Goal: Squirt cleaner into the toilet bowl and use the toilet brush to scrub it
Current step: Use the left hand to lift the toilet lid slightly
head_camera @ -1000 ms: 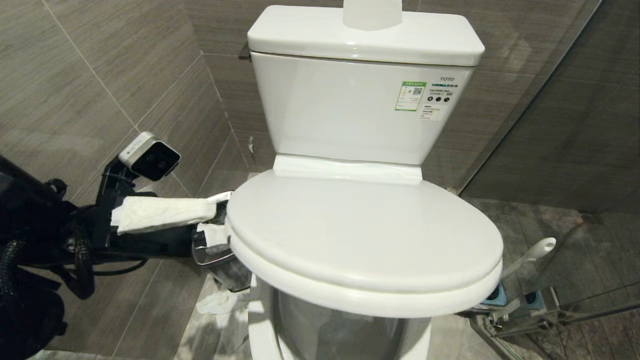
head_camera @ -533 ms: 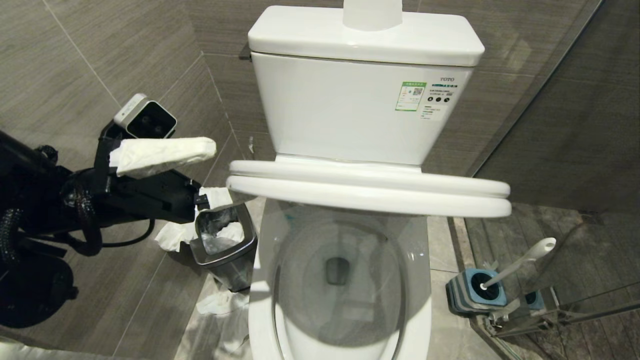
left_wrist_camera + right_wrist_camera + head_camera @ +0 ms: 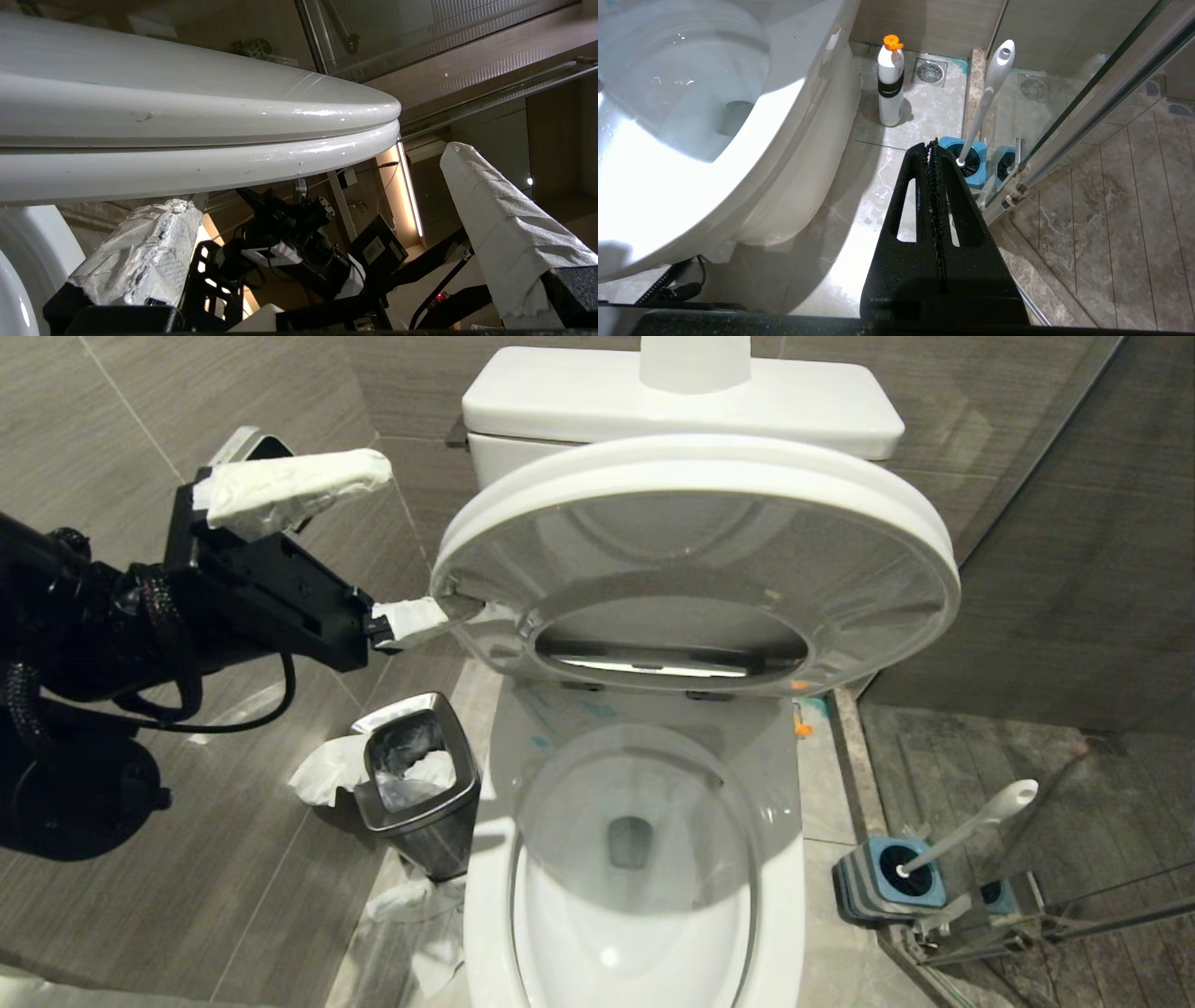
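White lid and seat (image 3: 695,560) rest on one finger of the wide-open left gripper (image 3: 373,546); they could slip off and bang down on the toilet bowl (image 3: 485,915)

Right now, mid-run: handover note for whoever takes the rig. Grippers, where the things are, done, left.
Left gripper: open, paper-wrapped fingers; lower finger under the edge of the seat and lid, which are raised together partway, not yet against the tank.
Right gripper: shut, empty, parked low beside the toilet bowl.
Toilet brush: in its blue holder on the floor, to the robot's right of the bowl.
White bottle with orange cap: on the floor beside the bowl, probably the cleaner.
Done: bowl uncovered.
Left: finish raising the lid, squirt, scrub.
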`<state>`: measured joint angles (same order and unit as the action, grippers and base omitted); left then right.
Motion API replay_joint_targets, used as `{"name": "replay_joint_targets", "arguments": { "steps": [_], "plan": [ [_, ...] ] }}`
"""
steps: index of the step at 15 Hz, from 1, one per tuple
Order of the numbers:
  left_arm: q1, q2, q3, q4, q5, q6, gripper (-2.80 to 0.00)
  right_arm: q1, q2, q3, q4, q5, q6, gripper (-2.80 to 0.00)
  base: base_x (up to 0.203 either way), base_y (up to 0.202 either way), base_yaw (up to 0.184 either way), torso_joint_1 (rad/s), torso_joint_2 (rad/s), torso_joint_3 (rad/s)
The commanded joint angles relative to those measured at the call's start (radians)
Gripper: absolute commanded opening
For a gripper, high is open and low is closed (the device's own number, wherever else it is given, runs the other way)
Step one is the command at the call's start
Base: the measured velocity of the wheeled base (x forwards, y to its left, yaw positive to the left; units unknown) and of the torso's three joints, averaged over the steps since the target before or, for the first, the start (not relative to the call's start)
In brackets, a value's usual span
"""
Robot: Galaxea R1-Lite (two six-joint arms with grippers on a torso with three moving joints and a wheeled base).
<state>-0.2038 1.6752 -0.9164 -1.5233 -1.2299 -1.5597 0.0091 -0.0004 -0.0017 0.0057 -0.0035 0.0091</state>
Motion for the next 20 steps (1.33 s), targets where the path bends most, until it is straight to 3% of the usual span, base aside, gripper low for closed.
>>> {"name": "replay_joint_targets", "arguments": {
  "steps": [1, 7, 11, 16, 20],
  "plan": [
    [0.002, 0.025, -0.054, -0.007, 0.011, -0.01, 0.0, 0.0, 0.0, 0.0, 0.0, 0.0, 0.0, -2.8, 0.0, 0.0, 0.0, 0.0, 0.0, 0.0],
    [0.015, 0.093, -0.141, -0.007, 0.04, 0.006, 0.0, 0.0, 0.0, 0.0, 0.0, 0.0, 0.0, -2.8, 0.0, 0.0, 0.0, 0.0, 0.0, 0.0],
    [0.005, 0.15, -0.161, -0.007, 0.038, 0.116, 0.0, 0.0, 0.0, 0.0, 0.0, 0.0, 0.0, -2.8, 0.0, 0.0, 0.0, 0.0, 0.0, 0.0],
    [0.0, 0.189, -0.253, 0.0, 0.042, 0.121, 0.0, 0.0, 0.0, 0.0, 0.0, -0.001, 0.0, -2.8, 0.0, 0.0, 0.0, 0.0, 0.0, 0.0],
    [0.0, 0.22, -0.395, 0.173, 0.094, 0.121, 0.0, 0.001, 0.0, 0.0, 0.0, 0.0, 0.0, -2.8, 0.0, 0.0, 0.0, 0.0, 0.0, 0.0]
  ]
}}
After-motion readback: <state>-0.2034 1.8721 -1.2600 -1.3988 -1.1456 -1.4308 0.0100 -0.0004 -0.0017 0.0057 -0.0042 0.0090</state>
